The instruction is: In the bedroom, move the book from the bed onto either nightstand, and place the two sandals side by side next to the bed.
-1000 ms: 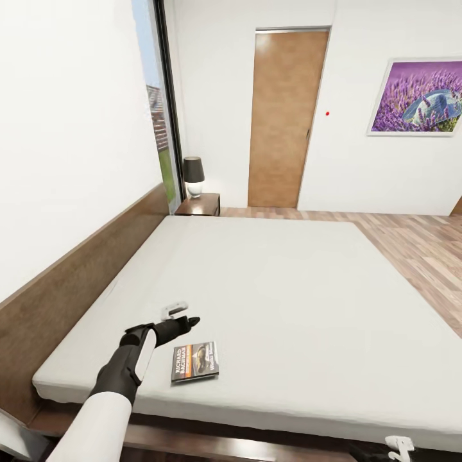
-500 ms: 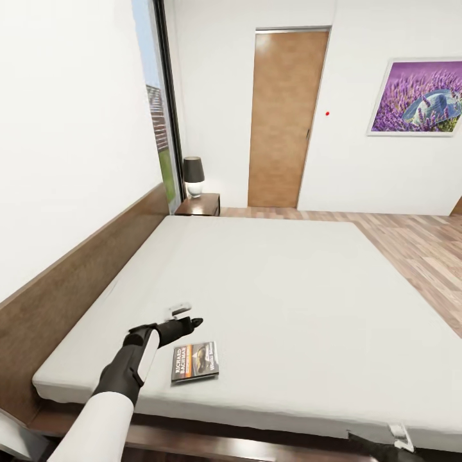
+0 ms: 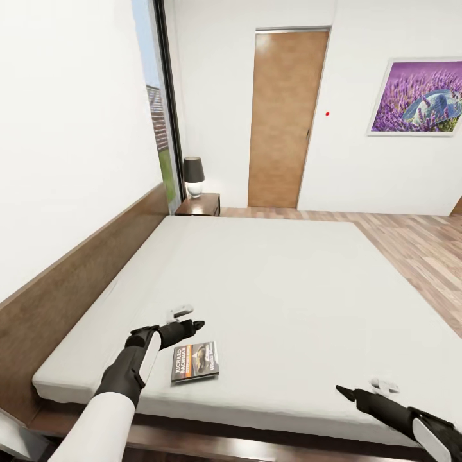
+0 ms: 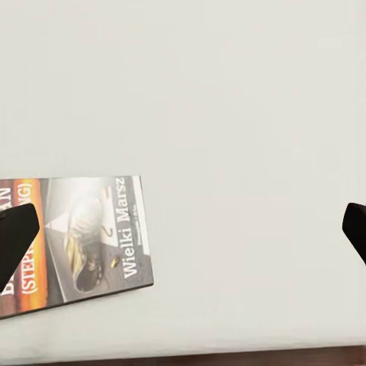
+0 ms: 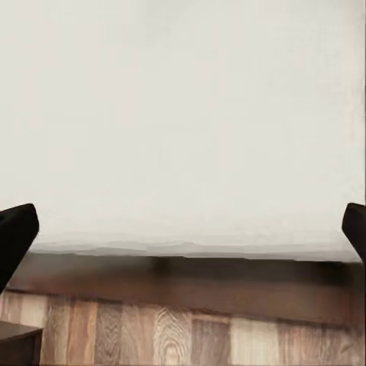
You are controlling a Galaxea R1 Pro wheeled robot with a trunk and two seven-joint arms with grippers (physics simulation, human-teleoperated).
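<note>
Left end effector (image 3: 186,319) of mine hangs just over the bed (image 3: 289,289) near its head-side corner, fingers spread wide and released, nothing between them. In the left wrist view its two dark fingertips (image 4: 15,236) sit at opposite edges of the picture with pale mattress between them.

Further left and behind, the brown headboard (image 3: 83,269) runs along the white wall, and a tall dark-framed window (image 3: 157,109) stands at its far end. Beside the window the nightstand (image 3: 200,205) sits at the bed's far corner, with a dark-shaded lamp (image 3: 193,176) on top.

Just beside my left end effector, toward the near edge of the mattress, lies the book (image 3: 194,361), flat with its cover up. It is not touching the fingers as far as I can tell. The left wrist view shows its orange band, grey picture and white lettering (image 4: 84,244).

A brown door (image 3: 285,119) stands in the far wall, with a purple flower picture (image 3: 417,96) to its right, and wood-plank floor (image 3: 417,250) runs past the bed.

My right end effector (image 3: 362,393) hovers over the near edge of the mattress at the foot-side end, also spread and released. Its wrist view looks over the mattress edge (image 5: 183,152), the dark frame (image 5: 183,282) and the floor below.
</note>
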